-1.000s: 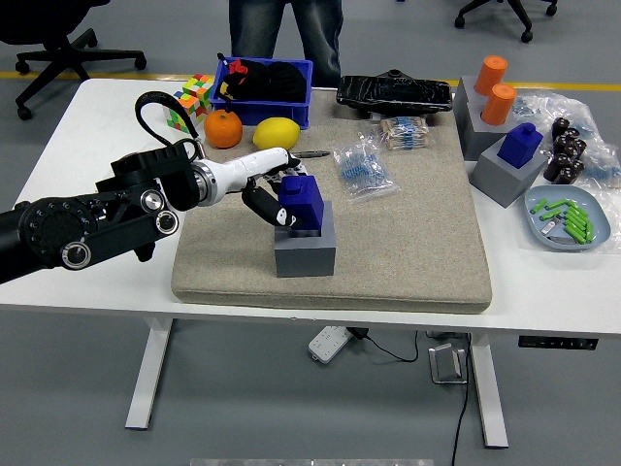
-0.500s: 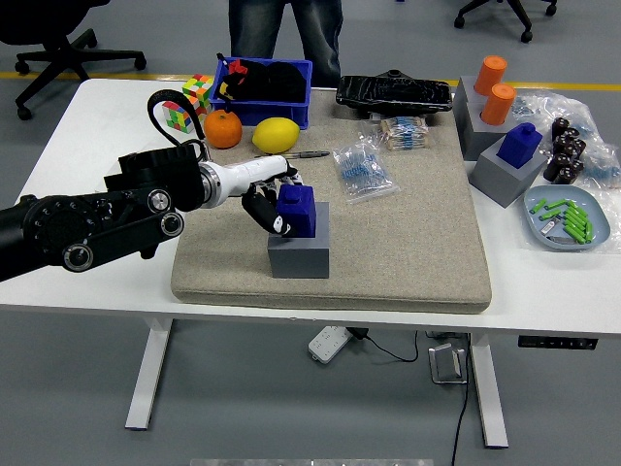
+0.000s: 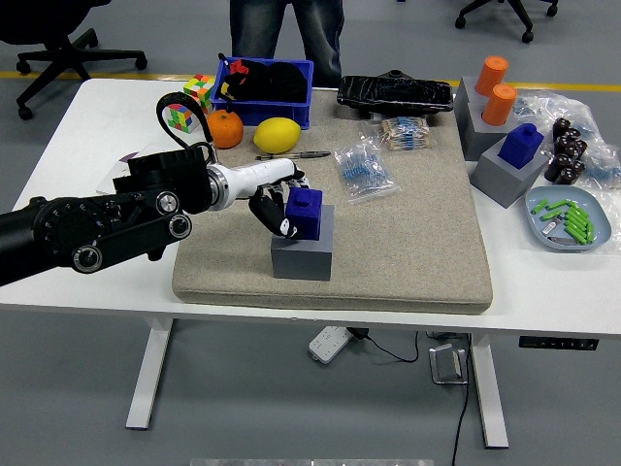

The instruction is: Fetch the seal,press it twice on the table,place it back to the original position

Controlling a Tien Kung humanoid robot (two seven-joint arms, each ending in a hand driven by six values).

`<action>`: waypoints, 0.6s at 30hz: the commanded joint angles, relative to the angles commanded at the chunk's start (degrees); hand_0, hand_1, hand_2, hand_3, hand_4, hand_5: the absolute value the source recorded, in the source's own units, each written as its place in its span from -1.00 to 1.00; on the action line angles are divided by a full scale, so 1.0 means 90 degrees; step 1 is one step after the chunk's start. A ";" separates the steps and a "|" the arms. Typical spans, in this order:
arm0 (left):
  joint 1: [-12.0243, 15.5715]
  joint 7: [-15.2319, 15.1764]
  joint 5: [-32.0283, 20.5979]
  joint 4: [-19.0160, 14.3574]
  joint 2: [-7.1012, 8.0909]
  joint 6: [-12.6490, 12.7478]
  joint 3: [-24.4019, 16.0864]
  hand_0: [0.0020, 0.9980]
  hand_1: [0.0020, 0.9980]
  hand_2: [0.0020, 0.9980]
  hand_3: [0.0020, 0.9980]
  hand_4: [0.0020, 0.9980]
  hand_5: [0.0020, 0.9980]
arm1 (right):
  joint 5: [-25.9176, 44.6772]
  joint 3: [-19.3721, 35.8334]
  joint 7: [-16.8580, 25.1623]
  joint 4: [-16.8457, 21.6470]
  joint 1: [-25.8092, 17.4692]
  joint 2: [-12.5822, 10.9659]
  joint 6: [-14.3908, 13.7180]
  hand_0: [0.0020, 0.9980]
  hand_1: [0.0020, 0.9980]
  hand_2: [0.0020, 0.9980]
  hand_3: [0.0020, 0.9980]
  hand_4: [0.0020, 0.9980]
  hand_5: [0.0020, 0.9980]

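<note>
A blue seal (image 3: 306, 214) stands upright in the top of a grey block holder (image 3: 302, 254) on the beige mat (image 3: 408, 243). My left hand (image 3: 278, 206) reaches in from the left, its black thumb and white-and-black fingers wrapped around the seal's left side. The black left arm (image 3: 107, 225) stretches across the table's left part. A second blue seal (image 3: 525, 143) sits in another grey holder (image 3: 506, 175) at the right. The right arm is out of view.
Behind the hand lie an orange (image 3: 224, 128), a lemon (image 3: 277, 134), a pen (image 3: 294, 154), two puzzle cubes (image 3: 181, 117) and a blue bin (image 3: 264, 83). Blue packets (image 3: 360, 167), a black bag (image 3: 394, 94), orange cylinders (image 3: 496, 89) and a dish (image 3: 568, 218) lie beyond. A person stands at the far side.
The seal has settled lower and straighter into the grey holder, which shifted a little on the mat. My left hand stays closed around it.
</note>
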 joint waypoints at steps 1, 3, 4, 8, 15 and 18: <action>0.0007 -0.0010 0.0012 0.0005 0.0000 0.0004 -0.0020 0.19 -0.06 -0.07 0.11 0.65 -1.00 | 0.0000 0.0002 0.0001 0.0001 -0.0001 0.0003 0.0001 0.41 0.23 0.22 0.19 0.38 -0.06; 0.0015 -0.0041 0.0028 0.0012 0.0002 0.0019 -0.0048 0.19 -0.06 -0.07 0.11 0.65 -1.00 | 0.0000 0.0006 0.0003 0.0002 -0.0003 0.0008 0.0000 0.41 0.23 0.22 0.19 0.38 -0.06; 0.0017 -0.0056 0.0042 0.0014 0.0004 0.0025 -0.0069 0.19 -0.01 -0.06 0.11 0.73 -1.00 | 0.0002 0.0002 0.0004 0.0003 -0.0003 0.0010 0.0002 0.41 0.23 0.22 0.19 0.38 -0.06; 0.0032 -0.0110 0.0099 0.0018 0.0017 0.0031 -0.0128 0.19 -0.01 -0.06 0.11 0.73 -1.00 | 0.0002 0.0004 0.0008 0.0006 -0.0006 0.0013 0.0001 0.41 0.23 0.22 0.19 0.38 -0.06; 0.0050 -0.0203 0.0194 0.0007 0.0037 0.0061 -0.0194 0.28 0.16 0.00 0.17 0.96 -0.87 | 0.0023 -0.0013 0.0015 0.0026 0.0001 0.0023 0.0003 0.41 0.23 0.22 0.19 0.38 -0.06; 0.0049 -0.0187 0.0199 0.0031 0.0036 0.0052 -0.0191 0.31 0.22 0.05 0.25 0.98 -0.82 | 0.0027 -0.0011 0.0015 0.0029 0.0006 0.0022 0.0002 0.41 0.23 0.22 0.19 0.38 -0.06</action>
